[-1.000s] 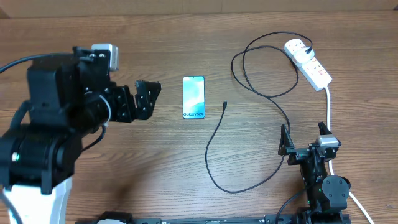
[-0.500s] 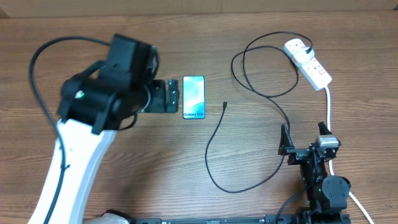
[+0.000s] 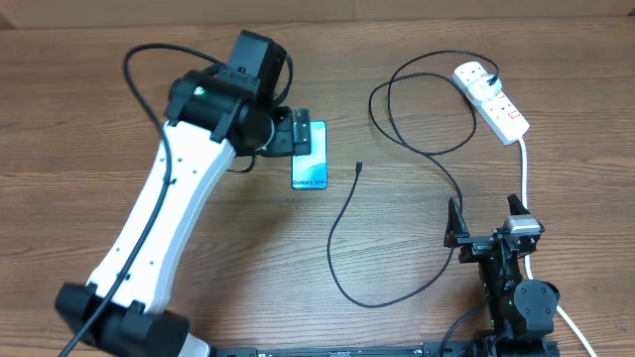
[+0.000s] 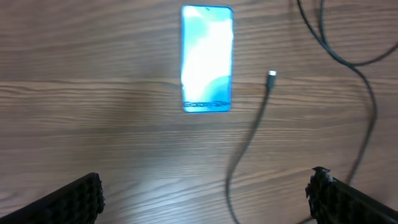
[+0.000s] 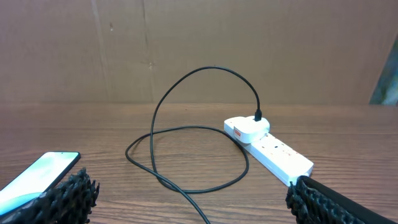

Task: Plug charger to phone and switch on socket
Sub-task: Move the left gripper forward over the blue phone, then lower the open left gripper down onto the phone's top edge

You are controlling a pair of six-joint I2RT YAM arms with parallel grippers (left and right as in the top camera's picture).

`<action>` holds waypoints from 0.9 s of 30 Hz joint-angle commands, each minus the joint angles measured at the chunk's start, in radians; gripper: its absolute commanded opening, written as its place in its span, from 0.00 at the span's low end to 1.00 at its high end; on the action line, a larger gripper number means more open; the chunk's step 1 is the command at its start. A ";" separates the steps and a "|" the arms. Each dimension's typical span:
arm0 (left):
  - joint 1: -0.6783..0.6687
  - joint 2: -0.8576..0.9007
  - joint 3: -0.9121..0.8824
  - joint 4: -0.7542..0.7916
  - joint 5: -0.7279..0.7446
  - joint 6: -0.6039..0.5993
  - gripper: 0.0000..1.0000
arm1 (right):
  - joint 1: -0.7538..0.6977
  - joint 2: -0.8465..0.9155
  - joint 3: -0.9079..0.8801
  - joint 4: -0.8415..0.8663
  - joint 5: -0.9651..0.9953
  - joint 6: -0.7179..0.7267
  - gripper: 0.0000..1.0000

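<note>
The phone (image 3: 314, 164) lies screen up on the wooden table, also visible in the left wrist view (image 4: 207, 59) and at the lower left of the right wrist view (image 5: 37, 177). The charger cable (image 3: 342, 213) snakes across the table, its connector tip (image 3: 357, 167) lying loose just right of the phone (image 4: 272, 75). Its black plug (image 5: 259, 117) sits in the white socket (image 3: 493, 99) at the back right. My left gripper (image 3: 301, 134) hovers open over the phone's upper left edge, holding nothing (image 4: 202, 199). My right gripper (image 3: 486, 223) stands open near the front, empty (image 5: 202, 205).
The socket's thick white lead (image 3: 524, 169) runs down past the right arm. Loops of black cable (image 5: 186, 190) lie between the right gripper and the socket (image 5: 270, 146). A cardboard wall (image 5: 186, 43) closes off the back of the table.
The left arm has swung from the table's left side rightward until its open gripper reached the phone. The right arm, phone and cable have not moved.
</note>
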 commanded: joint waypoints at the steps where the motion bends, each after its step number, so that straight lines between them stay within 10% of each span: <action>1: -0.003 0.060 0.025 0.036 0.093 -0.027 1.00 | -0.004 -0.010 -0.010 0.005 0.010 -0.005 1.00; 27: -0.134 0.296 0.025 0.222 -0.068 -0.225 1.00 | -0.004 -0.010 -0.010 0.006 0.009 -0.005 1.00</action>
